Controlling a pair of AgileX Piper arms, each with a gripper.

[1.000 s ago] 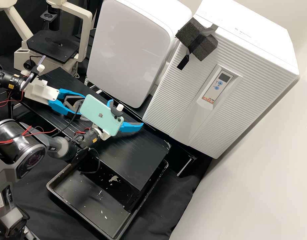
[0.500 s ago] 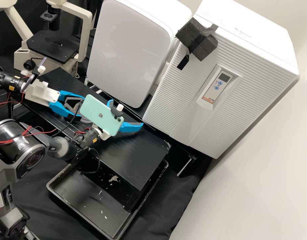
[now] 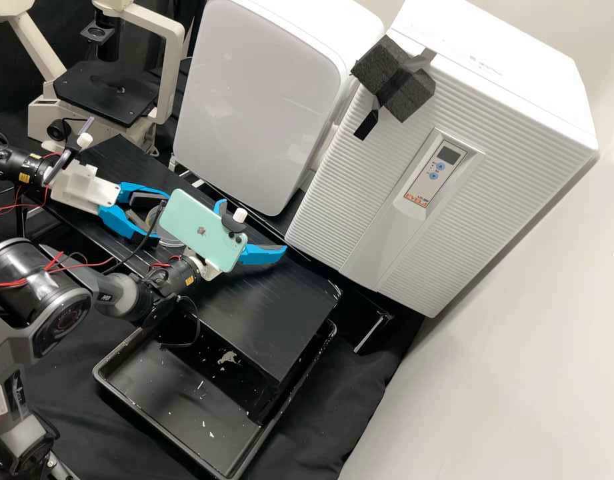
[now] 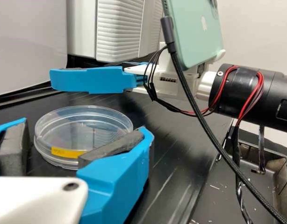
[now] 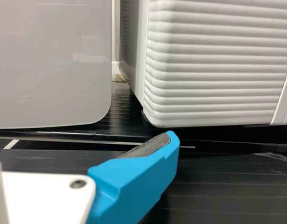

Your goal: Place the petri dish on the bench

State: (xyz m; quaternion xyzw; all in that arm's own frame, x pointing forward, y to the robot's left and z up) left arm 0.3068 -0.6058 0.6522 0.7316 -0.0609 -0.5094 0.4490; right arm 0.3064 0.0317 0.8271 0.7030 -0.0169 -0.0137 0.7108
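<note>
While the petri dish (image 4: 89, 126) is resting on the bench (image 4: 181, 144) by my open left hand (image 4: 80, 133), my right hand (image 5: 82, 137) open too, I'm expecting light, slick, probably brittle plastic, wanting gentle gripping at opposite side walls.

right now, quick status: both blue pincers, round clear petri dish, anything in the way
Left blue pincer open at the dish. Dish flat on black bench. Right blue pincer open nearby, may crowd left's retreat.
</note>
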